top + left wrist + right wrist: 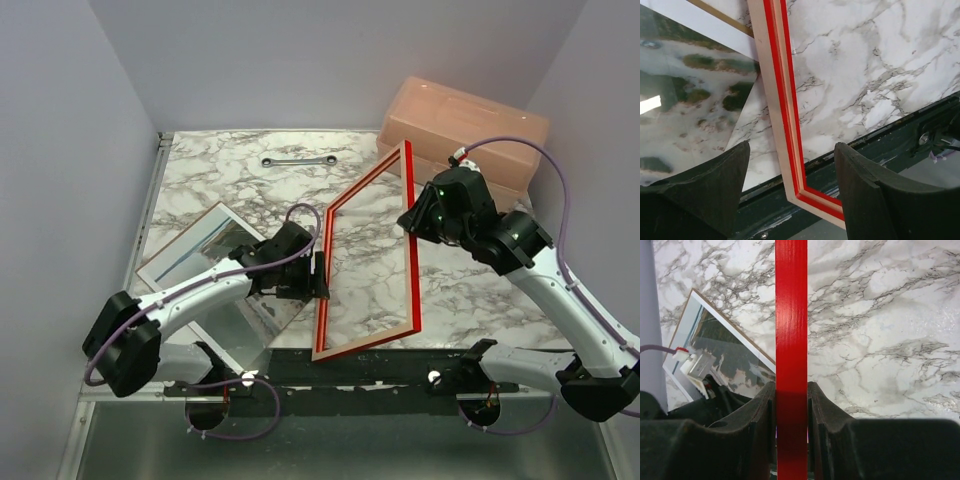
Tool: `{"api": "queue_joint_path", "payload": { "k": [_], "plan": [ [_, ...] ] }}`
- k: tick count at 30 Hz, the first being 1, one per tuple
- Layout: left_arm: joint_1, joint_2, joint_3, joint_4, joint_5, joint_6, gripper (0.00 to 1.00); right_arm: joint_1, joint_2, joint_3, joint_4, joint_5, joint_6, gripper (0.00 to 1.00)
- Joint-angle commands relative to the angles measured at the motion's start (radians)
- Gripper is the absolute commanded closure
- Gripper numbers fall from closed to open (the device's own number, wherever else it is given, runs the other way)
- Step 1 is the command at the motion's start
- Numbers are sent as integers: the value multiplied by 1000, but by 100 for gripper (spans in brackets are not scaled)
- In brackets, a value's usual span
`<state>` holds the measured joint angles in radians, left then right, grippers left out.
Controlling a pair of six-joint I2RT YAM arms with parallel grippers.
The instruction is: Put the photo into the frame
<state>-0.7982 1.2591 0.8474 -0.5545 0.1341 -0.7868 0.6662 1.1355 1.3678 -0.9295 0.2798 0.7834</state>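
Observation:
The red frame (pixel 366 342) stands tilted, its near rail slanting up to the right and its far corner raised. My right gripper (pixel 412 218) is shut on its right rail; in the right wrist view the red rail (pixel 791 315) runs straight up between my pads (pixel 765 405). My left gripper (pixel 322 275) is open at the frame's left rail; in the left wrist view the pale and red rail (pixel 782 100) passes between the spread fingers (pixel 855 170) without touching them. The photo (pixel 190 245), white-edged with a blue line, lies flat at the left, partly under my left arm.
A pink plastic box (pixel 465 125) stands at the back right, just behind the frame's raised corner. A wrench (pixel 298 160) lies at the back centre. A clear reflective pane (pixel 685 100) lies by the photo near the front edge. A grey wall closes the left side.

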Motion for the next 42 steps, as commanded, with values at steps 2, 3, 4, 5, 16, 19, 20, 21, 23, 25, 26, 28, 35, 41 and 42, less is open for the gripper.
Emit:
{"api": "queue_joint_path", "payload": {
  "k": [2, 3, 4, 5, 16, 19, 20, 21, 23, 25, 26, 28, 35, 41, 42],
  "plan": [
    [41, 124, -22, 135, 167, -14, 34, 5, 32, -83, -84, 16, -58, 81],
    [47, 157, -16, 135, 176, -15, 35, 6, 33, -88, -82, 14, -61, 81],
    [52, 182, -12, 137, 184, -15, 36, 5, 33, -91, -83, 16, -61, 81],
    [58, 208, -8, 138, 188, -15, 37, 4, 33, -94, -83, 18, -62, 81],
    [95, 335, 42, 98, 128, 28, 42, 0, 32, -113, -84, 55, -76, 80],
    [98, 344, 41, 102, 127, 39, 45, -1, 37, -120, -83, 61, -79, 80],
    [99, 349, 42, 103, 127, 42, 46, -2, 40, -123, -83, 61, -79, 80],
    [99, 355, 42, 104, 125, 44, 48, -2, 43, -125, -82, 64, -81, 79],
    [100, 371, 41, 109, 124, 48, 50, -2, 47, -131, -82, 72, -80, 78],
    [102, 381, 40, 107, 117, 55, 50, -3, 49, -135, -81, 74, -82, 77],
    [105, 384, 39, 100, 102, 58, 50, -4, 49, -137, -80, 76, -83, 77],
    [106, 382, 48, 67, 58, 67, 50, -6, 49, -141, -78, 77, -86, 77],
    [108, 405, 58, 65, 55, 83, 67, -7, 66, -145, -63, 57, -91, 73],
    [109, 407, 61, 70, 60, 81, 99, -7, 84, -122, -77, 33, -107, 45],
    [110, 408, 61, 71, 63, 81, 100, -8, 86, -112, -86, 38, -109, 40]
  ]
}}
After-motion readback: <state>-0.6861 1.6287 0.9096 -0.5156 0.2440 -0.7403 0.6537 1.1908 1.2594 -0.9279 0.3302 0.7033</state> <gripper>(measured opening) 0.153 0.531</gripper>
